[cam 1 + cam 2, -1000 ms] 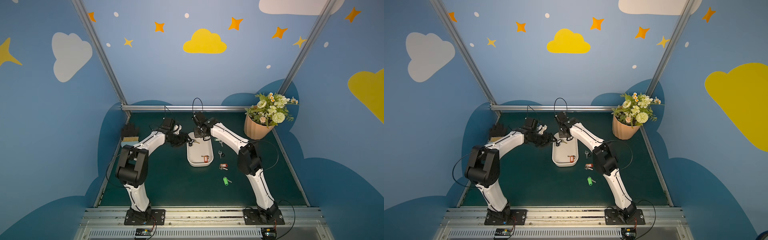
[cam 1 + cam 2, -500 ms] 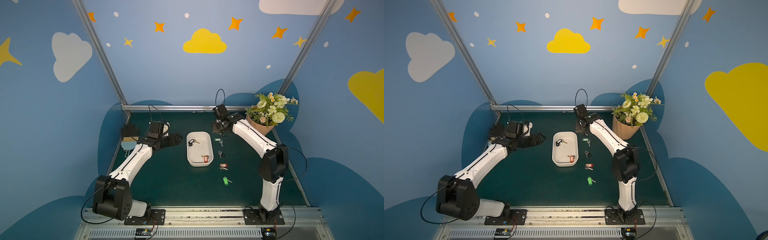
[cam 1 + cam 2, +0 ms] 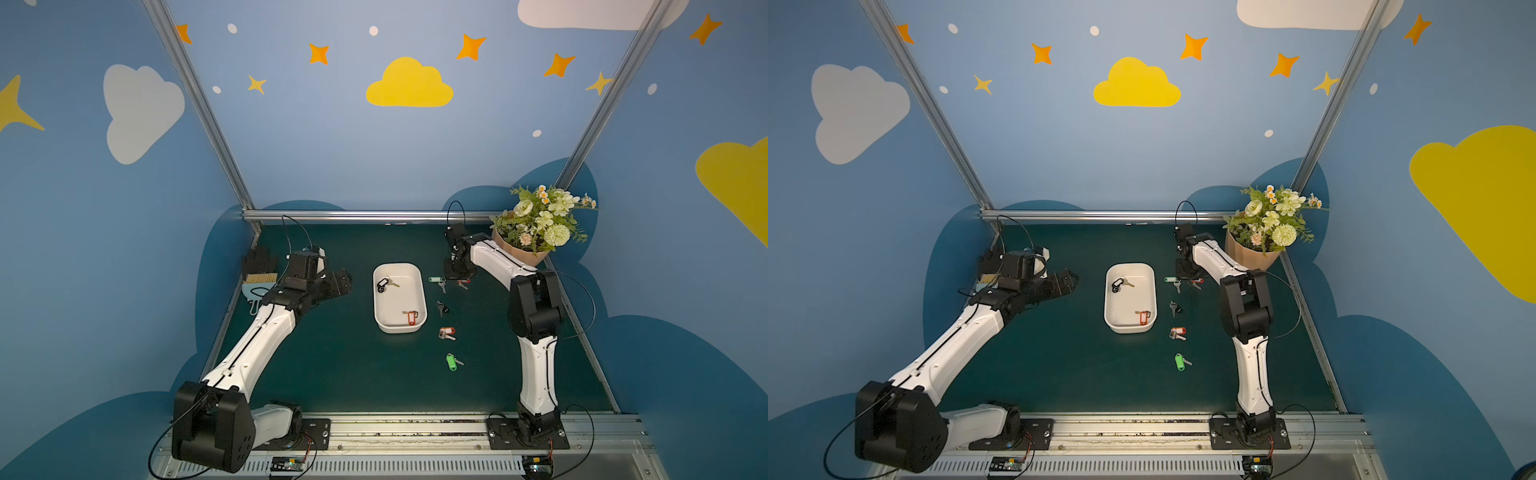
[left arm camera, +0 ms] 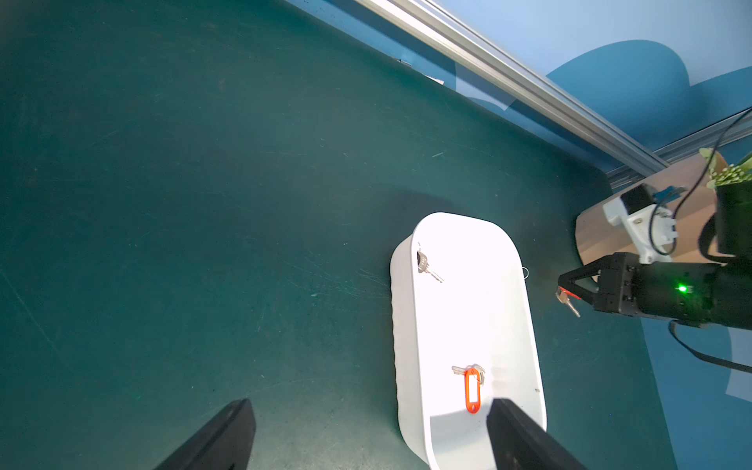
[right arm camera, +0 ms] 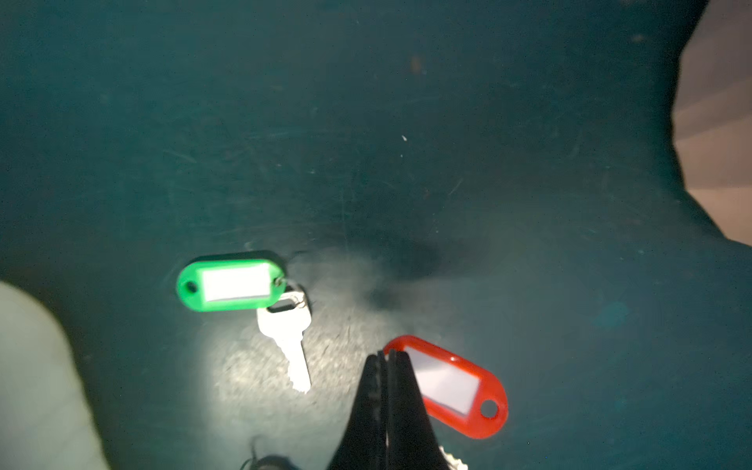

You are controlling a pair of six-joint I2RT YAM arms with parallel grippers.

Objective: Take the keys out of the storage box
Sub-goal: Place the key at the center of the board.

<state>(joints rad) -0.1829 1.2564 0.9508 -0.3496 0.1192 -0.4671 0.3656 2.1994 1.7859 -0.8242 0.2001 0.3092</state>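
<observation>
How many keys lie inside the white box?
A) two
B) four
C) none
A: the white box holds just a black-tagged key and an orange-tagged key.

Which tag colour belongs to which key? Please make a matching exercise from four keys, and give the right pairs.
Keys:
1 far key in box
2 near key in box
3 held key, right gripper
4 front key on mat

Tags:
a orange
b green
c black
d red

Pairs: 1-c, 2-a, 3-d, 4-b
</observation>
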